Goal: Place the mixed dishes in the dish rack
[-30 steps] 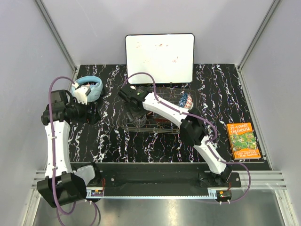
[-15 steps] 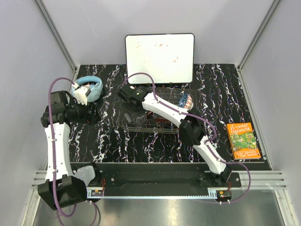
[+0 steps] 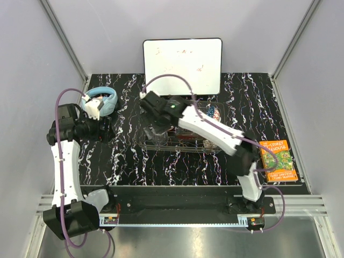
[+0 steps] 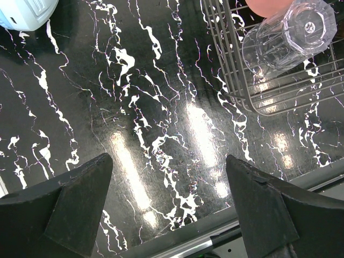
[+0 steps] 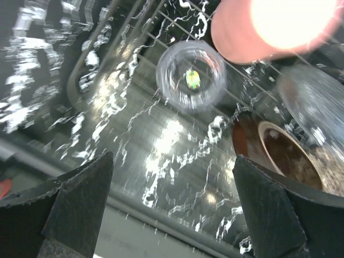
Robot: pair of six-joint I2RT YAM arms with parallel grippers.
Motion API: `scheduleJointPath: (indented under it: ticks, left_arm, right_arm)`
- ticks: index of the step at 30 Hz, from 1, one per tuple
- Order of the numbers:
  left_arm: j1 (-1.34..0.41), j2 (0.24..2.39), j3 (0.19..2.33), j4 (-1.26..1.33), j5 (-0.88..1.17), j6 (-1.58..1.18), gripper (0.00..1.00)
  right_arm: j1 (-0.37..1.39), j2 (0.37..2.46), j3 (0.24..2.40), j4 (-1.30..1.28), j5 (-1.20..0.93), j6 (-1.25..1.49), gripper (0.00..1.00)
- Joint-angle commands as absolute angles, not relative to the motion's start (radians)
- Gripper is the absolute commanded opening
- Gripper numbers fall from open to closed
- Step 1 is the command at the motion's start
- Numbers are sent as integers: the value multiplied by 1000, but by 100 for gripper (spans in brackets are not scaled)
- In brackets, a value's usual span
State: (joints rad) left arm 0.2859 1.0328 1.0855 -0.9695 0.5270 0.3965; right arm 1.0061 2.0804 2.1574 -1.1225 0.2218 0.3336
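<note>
The silver wire dish rack (image 3: 180,146) stands mid-table. The clear glass mug (image 3: 156,135) sits at its left end, mouth down; it also shows in the left wrist view (image 4: 285,35) and the right wrist view (image 5: 191,75). The pink cup (image 5: 269,27) is beside it. The blue patterned bowl (image 3: 212,114) stands at the rack's right. The red floral plate (image 5: 244,141), beige patterned bowl (image 5: 287,158) and clear glass dish (image 5: 312,102) are in the rack too. My right gripper (image 3: 156,115) hovers open and empty above the mug. My left gripper (image 3: 107,129) is open and empty, left of the rack.
Light-blue headphones (image 3: 102,99) lie at the back left, close to my left arm. A white whiteboard (image 3: 183,64) leans behind the rack. An orange book (image 3: 277,160) lies at the right. The table's front rail runs along its front edge.
My right gripper has lifted up and back from the clear glass mug, which stays in the rack, and its elbow has swung right. The left arm has not moved.
</note>
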Motion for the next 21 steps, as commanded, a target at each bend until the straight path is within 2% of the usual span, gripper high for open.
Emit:
scheduleJointPath:
  ticks: [1,7,10,21]
  left_arm:
    - [288,1005,1086,-927,523,411,90]
    - [288,982,1062,-925,508,416,90]
    - [290,970,1048,-923,496,414,90]
    - [290,942,1000,-917,465,414,92]
  right_arm:
    - [1012,1824,2047,-1123,282,391,100]
    - [1014,1528,1667,-1006,368,446,100]
    - [1014,1427,1571,-980,385,469,100]
    - [1014,1279,1454,-968,434,489,100]
